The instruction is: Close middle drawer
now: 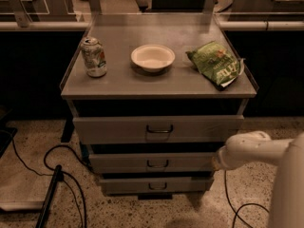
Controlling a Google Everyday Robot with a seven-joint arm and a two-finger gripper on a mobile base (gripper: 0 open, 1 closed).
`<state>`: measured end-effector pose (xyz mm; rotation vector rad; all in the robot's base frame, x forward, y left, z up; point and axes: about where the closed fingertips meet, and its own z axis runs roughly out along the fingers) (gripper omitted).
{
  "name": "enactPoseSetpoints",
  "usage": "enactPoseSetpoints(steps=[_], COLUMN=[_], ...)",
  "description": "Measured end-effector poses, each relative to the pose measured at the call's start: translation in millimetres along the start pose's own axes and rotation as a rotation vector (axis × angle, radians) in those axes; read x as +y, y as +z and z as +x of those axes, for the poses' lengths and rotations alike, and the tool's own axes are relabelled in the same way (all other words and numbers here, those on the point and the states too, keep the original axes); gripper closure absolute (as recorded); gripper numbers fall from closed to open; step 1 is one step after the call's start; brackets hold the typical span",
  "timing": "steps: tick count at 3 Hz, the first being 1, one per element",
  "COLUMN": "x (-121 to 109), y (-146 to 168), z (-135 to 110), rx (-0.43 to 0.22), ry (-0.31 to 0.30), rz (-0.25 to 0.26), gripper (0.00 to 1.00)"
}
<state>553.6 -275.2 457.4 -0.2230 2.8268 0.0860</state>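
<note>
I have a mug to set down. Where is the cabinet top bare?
The back strip of the top, behind the can, bowl and bag, is bare; so is the front edge. Gaps between them are tighter. The gripper is low, at the right end of the middle drawer.

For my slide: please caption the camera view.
Robot's tool at the right end of the middle drawer, below can, bowl and chip bag.

The gripper [217, 162] is at the right end of the middle drawer [152, 163]; can [94, 57] and bowl [152, 57] above.
</note>
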Motion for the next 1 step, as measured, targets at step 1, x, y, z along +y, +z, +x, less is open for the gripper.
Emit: enactPoseSetpoints(steps=[1], x=[-21.3], y=[-6.8], z=[32.1], rx=[0.071], ry=[-0.01], rz=[0.007], gripper=[0.82])
